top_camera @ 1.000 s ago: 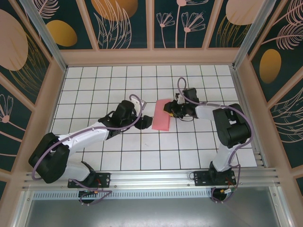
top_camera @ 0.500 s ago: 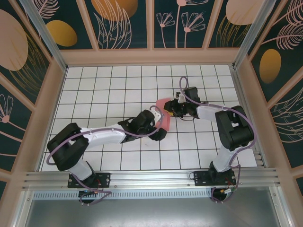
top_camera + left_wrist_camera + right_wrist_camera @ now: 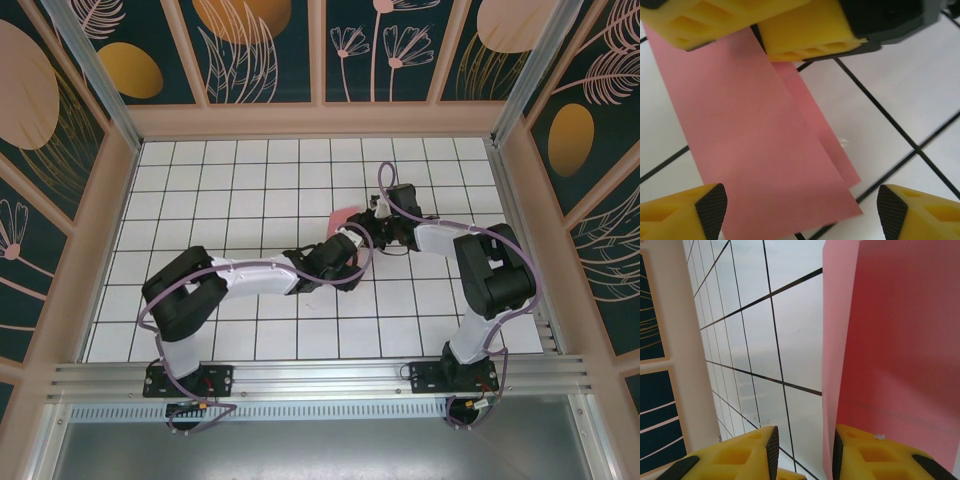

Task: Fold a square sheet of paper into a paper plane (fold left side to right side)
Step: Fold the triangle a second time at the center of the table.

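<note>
The square sheet of paper (image 3: 760,150) is salmon pink and lies folded over into a long two-layer strip on the white grid table; its upper layer sits slightly off the lower one. From above only its far end (image 3: 339,217) shows past my left gripper (image 3: 345,252). My left gripper (image 3: 802,210) is open and hangs low over the strip's near end, one fingertip on each side. My right gripper (image 3: 802,450) is at the strip's far end (image 3: 900,340), jaws apart; one finger (image 3: 880,452) rests on the paper, the other over bare table. A paper plane is out of view.
The tiled table (image 3: 230,190) is boxed in by a wooden frame with patterned panels (image 3: 310,120). An aluminium rail (image 3: 320,372) runs along the near edge by the arm bases. Both arms meet near the table's middle (image 3: 372,230).
My left arm has swung right, from beside the paper's left edge to over it, covering most of the strip from above. The right gripper has stayed in place.
</note>
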{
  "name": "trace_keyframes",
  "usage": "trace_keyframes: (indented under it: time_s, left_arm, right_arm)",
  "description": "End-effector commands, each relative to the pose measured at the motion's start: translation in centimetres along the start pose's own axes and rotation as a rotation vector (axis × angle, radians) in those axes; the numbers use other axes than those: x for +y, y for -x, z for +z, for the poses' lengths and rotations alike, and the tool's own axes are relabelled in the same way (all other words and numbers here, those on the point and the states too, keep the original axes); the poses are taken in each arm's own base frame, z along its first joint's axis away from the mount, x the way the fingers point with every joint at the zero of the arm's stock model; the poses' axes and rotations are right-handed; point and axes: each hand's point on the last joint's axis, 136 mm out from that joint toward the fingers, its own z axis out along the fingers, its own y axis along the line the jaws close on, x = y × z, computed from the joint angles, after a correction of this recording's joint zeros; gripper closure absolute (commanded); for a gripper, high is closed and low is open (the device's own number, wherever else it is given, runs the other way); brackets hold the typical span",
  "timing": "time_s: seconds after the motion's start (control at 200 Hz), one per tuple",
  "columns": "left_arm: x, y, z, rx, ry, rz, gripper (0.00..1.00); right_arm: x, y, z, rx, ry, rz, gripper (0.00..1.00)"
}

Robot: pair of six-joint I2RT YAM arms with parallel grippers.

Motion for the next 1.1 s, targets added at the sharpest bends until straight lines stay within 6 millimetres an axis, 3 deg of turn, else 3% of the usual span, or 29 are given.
trace_keyframes:
  time_s: [0.0, 0.22, 0.41, 0.636, 0.891, 1.096]
  left_arm:
    - [0.9, 0.1, 0.4, 0.014, 0.108, 0.023, 0.22]
    - [-0.5, 0.7, 0.2, 0.006, 0.073, 0.045, 0.39]
    - [-0.8, 1.1, -0.4, 0.001, 0.054, 0.047, 0.64]
    - [-0.6, 1.4, -1.2, -0.012, 0.053, 0.050, 0.84]
    - [-1.3, 1.6, -1.6, -0.003, 0.006, 0.077, 0.93]
    - [-1.6, 1.9, -1.6, 0.022, -0.094, 0.035, 0.93]
  right_arm:
    - [1.0, -0.2, 0.1, 0.011, 0.037, -0.012, 0.65]
    - [0.5, -0.1, 0.3, 0.014, 0.012, -0.012, 0.65]
    - [-0.2, 0.0, 0.6, 0.015, -0.012, -0.011, 0.65]
    - [-0.7, 0.1, 0.7, 0.017, -0.046, -0.020, 0.65]
    - [0.5, 0.7, 0.0, -0.008, -0.032, -0.077, 0.63]
    - [2.0, 1.5, -2.4, -0.066, -0.003, -0.129, 0.51]
